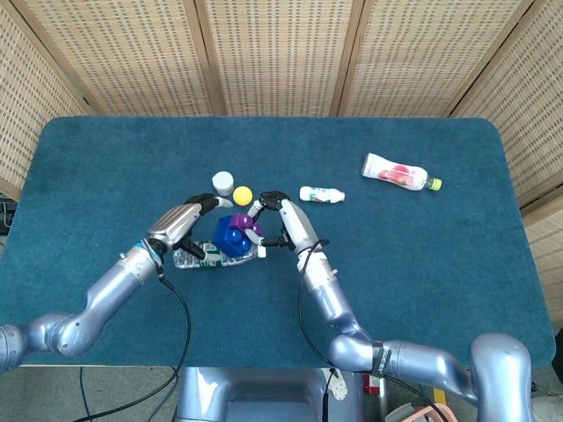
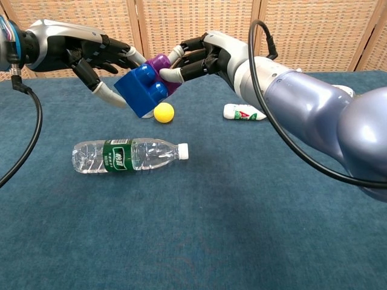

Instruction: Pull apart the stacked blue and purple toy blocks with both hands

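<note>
The blue block with the purple block stuck on its upper right is held tilted in the air above the table. My right hand pinches the purple block from the right. My left hand has come in from the left with fingers spread. One fingertip lies at the blue block's top and the thumb sits by its lower left edge. No firm grip shows. In the head view the blue block and purple block sit between the left hand and the right hand.
A water bottle lies on the blue table right under the blocks. A yellow ball and a white capped jar sit just behind. A small white bottle lies to the right, a pink bottle farther right.
</note>
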`<control>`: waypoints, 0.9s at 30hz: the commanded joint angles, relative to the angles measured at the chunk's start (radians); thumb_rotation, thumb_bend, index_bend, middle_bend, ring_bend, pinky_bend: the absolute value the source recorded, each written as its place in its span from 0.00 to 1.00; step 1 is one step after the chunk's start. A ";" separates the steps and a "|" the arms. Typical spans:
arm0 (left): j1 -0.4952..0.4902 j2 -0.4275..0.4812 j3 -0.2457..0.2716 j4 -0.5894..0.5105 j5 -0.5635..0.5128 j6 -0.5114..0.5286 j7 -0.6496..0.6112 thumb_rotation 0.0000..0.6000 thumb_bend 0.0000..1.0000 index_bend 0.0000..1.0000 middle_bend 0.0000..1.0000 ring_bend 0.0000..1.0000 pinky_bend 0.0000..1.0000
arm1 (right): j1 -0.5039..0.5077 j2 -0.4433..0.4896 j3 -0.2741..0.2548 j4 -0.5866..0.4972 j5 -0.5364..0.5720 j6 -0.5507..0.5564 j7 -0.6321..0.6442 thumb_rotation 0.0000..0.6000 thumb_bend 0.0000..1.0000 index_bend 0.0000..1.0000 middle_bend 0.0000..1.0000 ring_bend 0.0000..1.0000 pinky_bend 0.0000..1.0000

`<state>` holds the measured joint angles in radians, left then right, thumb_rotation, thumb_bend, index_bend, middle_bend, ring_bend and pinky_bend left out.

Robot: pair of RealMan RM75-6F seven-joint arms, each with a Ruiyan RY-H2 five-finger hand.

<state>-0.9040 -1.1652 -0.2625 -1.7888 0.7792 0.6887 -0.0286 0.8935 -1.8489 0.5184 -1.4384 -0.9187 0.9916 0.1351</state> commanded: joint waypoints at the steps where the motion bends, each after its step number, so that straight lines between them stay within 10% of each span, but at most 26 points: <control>1: -0.022 -0.001 0.002 -0.008 -0.040 0.000 0.012 1.00 0.00 0.22 0.21 0.04 0.00 | -0.001 0.000 0.000 -0.003 0.001 0.000 0.001 1.00 0.39 0.60 0.62 0.17 0.07; 27: -0.089 -0.078 0.036 -0.032 -0.249 0.205 0.158 1.00 0.11 0.57 0.50 0.21 0.09 | -0.009 0.001 -0.001 -0.017 0.003 0.011 0.003 1.00 0.39 0.60 0.62 0.17 0.07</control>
<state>-0.9923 -1.2393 -0.2269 -1.8202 0.5341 0.8884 0.1245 0.8842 -1.8482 0.5174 -1.4552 -0.9156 1.0027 0.1377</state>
